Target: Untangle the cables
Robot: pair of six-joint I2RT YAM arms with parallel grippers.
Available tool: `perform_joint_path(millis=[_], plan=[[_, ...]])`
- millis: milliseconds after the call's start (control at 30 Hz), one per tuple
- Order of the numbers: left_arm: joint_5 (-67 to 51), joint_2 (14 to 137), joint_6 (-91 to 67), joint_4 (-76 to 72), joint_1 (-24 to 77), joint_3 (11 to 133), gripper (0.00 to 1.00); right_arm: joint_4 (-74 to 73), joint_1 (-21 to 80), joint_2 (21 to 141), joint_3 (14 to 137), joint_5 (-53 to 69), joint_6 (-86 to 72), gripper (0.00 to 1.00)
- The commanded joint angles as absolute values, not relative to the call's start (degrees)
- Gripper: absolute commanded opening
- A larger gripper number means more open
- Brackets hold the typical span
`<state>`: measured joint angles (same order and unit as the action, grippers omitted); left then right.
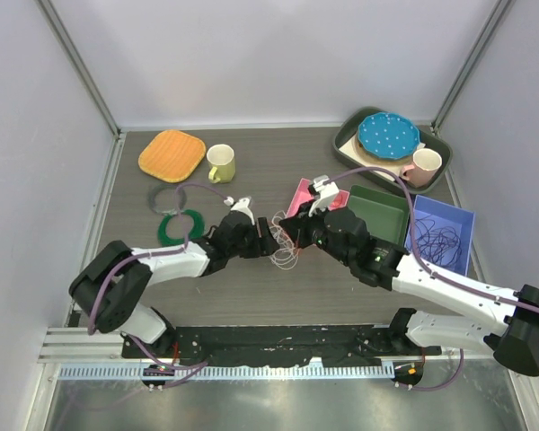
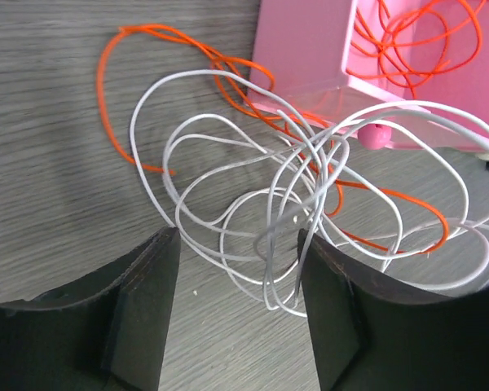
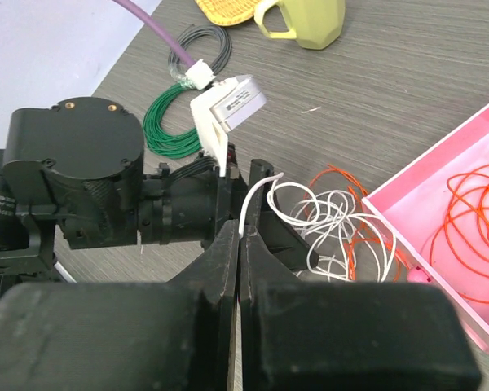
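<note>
Cables [image 2: 310, 171] lie tangled before the left gripper [image 2: 236, 244], fingers parted, while the right gripper [image 3: 240, 236] seemingly pinches one white strand [image 3: 253, 191].

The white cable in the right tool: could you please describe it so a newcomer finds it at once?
Find the pink tray mid-table; a white-and-orange tangle lies at its near-left corner. The white cable rises from it into the right tool's shut fingers; other strands lie loose.

Even light, blurry close-ups

Top view's bright and even, faint shadows on the bench [image 1: 251, 296]. Left wrist shot is sharp on the cables [image 2: 300, 191]; the left fingers [image 2: 138, 322] up close go soft. The right fingers [image 3: 220, 293] blur too.
</note>
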<state>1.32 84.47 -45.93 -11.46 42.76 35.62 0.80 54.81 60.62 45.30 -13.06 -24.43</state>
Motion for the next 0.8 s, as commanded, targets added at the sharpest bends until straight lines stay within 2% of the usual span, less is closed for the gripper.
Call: perform_joint_path(millis=[0,33,100,133,200,333,367,433,533,667,767], plan=[[-4.22,88.5,-47.64,-17.67,42.8,39.11,0.57,2.37,54.84,58.19,44.91,-15.38,-25.31,0.01],[-4.04,89.03,-47.81,-17.32,42.89,39.29,0.43,2.37,54.84,57.92,44.74,-15.73,-25.23,0.01],[-2.3,89.04,-47.73,-16.09,42.8,39.72,0.24,1.94,54.84,57.13,44.56,-17.3,-25.22,0.01],[-0.89,88.42,-47.46,-13.47,42.89,39.81,0.09,1.67,54.93,56.78,44.39,-18.1,-25.14,0.01],[4.89,84.57,-47.11,-5.68,42.89,40.08,0.0,0.88,54.84,55.73,44.12,-21.25,-25.05,0.01],[31.64,75.16,-49.29,17.09,42.02,42.01,0.0,-2.01,54.84,53.53,43.68,-28.72,-24.52,0.01],[34.51,73.67,-52.87,21.58,39.66,42.53,0.0,-2.37,54.84,53.18,43.59,-30.48,-24.17,0.01],[37.52,69.36,-56.32,32.57,35.44,42.71,0.0,-5.08,54.76,52.04,43.68,-37.24,-23.73,0.01],[38.22,64.17,-58.0,38.05,27.09,40.79,0.0,-7.99,54.76,49.76,43.42,-47.24,-24.08,0.01],[41.22,59.95,-59.76,43.48,19.63,39.2,0.01,-11.15,54.41,47.38,43.33,-53.69,-24.61,0.01],[41.22,57.49,-59.15,44.12,15.57,38.68,0.0,-11.6,54.4,45.97,43.33,-53.7,-24.26,0.01]])
